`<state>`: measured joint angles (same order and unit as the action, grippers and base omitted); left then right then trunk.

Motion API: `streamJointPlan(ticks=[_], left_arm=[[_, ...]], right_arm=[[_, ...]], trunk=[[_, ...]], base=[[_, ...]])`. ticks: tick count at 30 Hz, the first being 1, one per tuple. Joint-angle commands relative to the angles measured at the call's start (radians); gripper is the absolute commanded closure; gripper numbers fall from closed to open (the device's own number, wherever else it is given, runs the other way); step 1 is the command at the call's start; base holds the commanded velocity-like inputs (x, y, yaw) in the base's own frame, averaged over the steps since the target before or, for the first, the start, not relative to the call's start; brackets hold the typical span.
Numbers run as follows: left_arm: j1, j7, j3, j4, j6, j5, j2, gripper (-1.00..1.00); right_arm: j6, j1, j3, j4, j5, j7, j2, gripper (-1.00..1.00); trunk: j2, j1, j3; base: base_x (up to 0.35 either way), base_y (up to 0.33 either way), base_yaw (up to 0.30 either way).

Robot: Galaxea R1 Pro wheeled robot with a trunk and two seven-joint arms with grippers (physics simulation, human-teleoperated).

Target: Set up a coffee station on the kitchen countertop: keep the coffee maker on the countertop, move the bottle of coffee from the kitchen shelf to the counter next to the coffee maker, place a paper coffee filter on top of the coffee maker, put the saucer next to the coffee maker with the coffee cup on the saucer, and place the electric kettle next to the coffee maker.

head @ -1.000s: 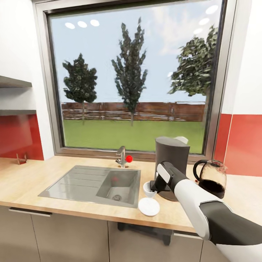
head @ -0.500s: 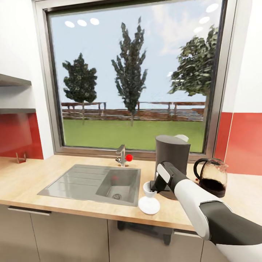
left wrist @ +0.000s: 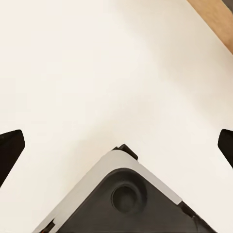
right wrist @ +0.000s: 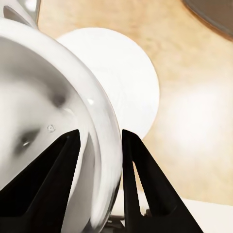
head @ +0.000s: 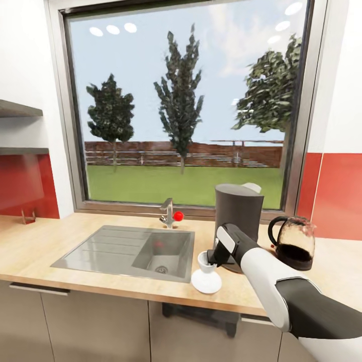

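Note:
My right gripper [head: 213,260] is shut on the white coffee cup [head: 204,260], its fingers [right wrist: 138,179] pinching the cup's wall [right wrist: 58,111], one inside and one outside. The cup hangs over the far part of the white saucer [head: 206,284], also seen under the cup [right wrist: 131,77]; whether they touch I cannot tell. Just right of them on the kitchen countertop [head: 45,251] stands the dark grey coffee maker [head: 239,213], with the white paper coffee filter [head: 252,189] on its top. The glass electric kettle [head: 294,244] stands further right. My left gripper [left wrist: 116,145] is open over a white surface. The bottle of coffee is out of view.
A steel sink [head: 105,251] with a tap [head: 167,215] lies left of the saucer. A large window [head: 181,100] runs behind the counter. Shelves [head: 17,108] hang at the far left. The counter's front edge runs just before the saucer.
The cup in my right gripper has come slightly down and nearer, so it now overlaps the saucer's far edge. The head view has sunk a little.

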<state>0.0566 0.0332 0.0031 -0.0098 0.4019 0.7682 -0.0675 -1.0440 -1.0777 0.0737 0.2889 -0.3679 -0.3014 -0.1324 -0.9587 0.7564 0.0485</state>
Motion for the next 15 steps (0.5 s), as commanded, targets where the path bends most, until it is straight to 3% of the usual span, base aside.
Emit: streamJointPlan(ticks=[1,9,15], left_arm=[[0.000,0.004,0.000,-0.001,0.002,0.005,0.000,-1.00],[0.000,0.003,0.000,-0.001,0.002,0.005,0.000,-1.00],[0.000,0.004,0.000,-0.001,0.002,0.005,0.000,-1.00]], right_arm=[[-0.003,-0.001,0.008,0.001,-0.011,-0.007,0.000,1.00],[-0.003,-0.001,0.008,0.001,-0.011,-0.007,0.000,1.00],[-0.003,-0.001,0.008,0.001,-0.011,-0.007,0.000,1.00]], trunk=[[-0.008,0.004,0.005],[-0.064,0.035,0.030],[-0.064,0.035,0.030]], base=[[0.000,0.000,0.000],[0.000,0.000,0.000],[0.034,-0.001,0.000]])
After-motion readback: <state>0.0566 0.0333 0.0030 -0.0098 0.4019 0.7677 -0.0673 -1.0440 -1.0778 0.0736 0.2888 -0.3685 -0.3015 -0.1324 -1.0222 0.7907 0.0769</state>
